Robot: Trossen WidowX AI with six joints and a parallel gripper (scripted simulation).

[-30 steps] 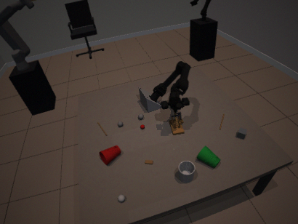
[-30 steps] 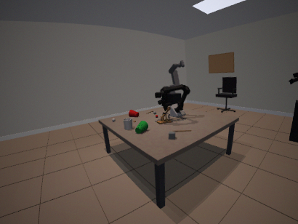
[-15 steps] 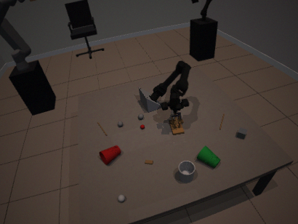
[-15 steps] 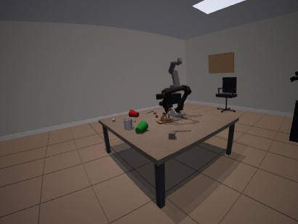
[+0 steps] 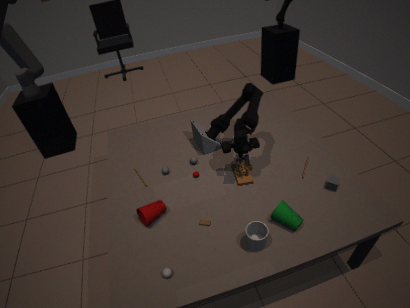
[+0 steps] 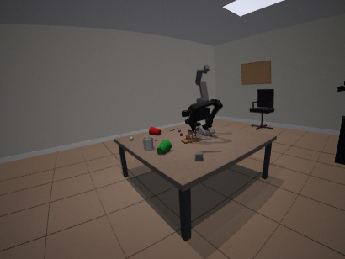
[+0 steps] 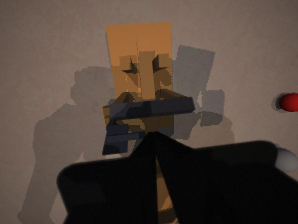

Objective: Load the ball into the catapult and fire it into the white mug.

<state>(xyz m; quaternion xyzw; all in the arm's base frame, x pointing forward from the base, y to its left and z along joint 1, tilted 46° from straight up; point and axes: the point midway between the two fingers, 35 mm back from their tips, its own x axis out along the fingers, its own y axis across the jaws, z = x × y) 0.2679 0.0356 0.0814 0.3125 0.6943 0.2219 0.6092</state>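
The orange catapult point(image 5: 244, 180) point(image 7: 140, 35) stands on the table under my arm, with a dark bar point(image 7: 150, 107) across it. My gripper point(image 5: 242, 158) point(image 7: 152, 136) is shut and empty, its tips low over or against the catapult's rear part; contact cannot be told. The white mug point(image 5: 257, 238) point(image 6: 148, 144) stands upright near the table's front edge, beyond the catapult's orange base end. A red ball point(image 5: 196, 174) point(image 6: 181, 134) point(image 7: 290, 102) lies beside the catapult. No ball shows in the catapult, but its rear is partly hidden by my fingers.
A green cup point(image 5: 286, 216) point(image 6: 164, 147) lies beside the mug. A red cup point(image 5: 151, 212) lies at the left. Grey balls point(image 5: 194, 160) point(image 5: 165, 170), a white ball point(image 5: 167, 272), an orange block point(image 5: 205, 223), a grey cube point(image 5: 333, 183) and thin sticks point(image 5: 140, 177) point(image 5: 305, 167) lie around.
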